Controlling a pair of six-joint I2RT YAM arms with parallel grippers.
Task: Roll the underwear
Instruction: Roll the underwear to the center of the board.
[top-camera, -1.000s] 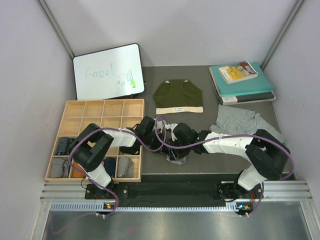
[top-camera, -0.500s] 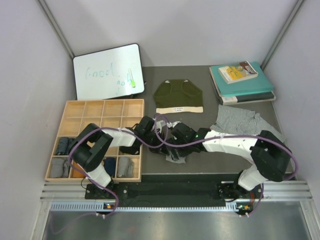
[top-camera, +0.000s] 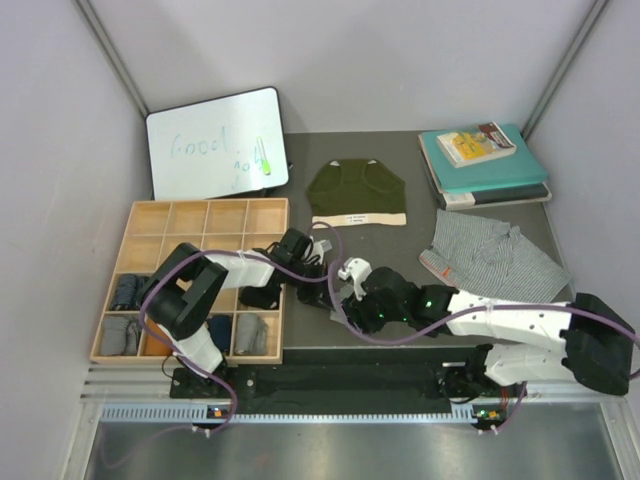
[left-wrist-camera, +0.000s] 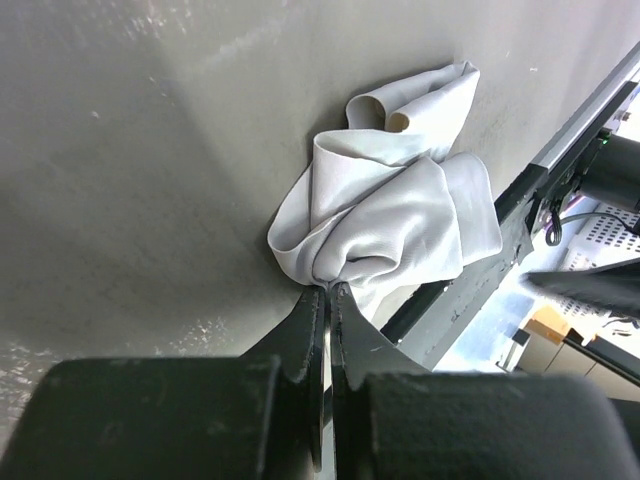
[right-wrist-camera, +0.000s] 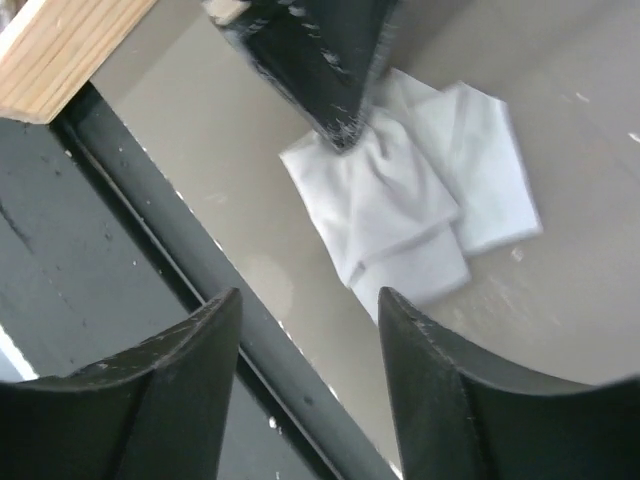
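Left wrist view: the left gripper is pinched shut on a corner of the grey underwear. The cloth is a loose, half-rolled bundle by the table's near edge, its length running away from those tips. The right gripper hangs just above, its 2 fingers wide and empty, so the left looks nearer for the next tuck.

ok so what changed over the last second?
Right arm lifted its gripper a little; right gripper is open, clear of the light grey underwear. Left gripper stays pinched on that cloth's edge. Olive underwear, patterned underwear, tray and books unmoved.
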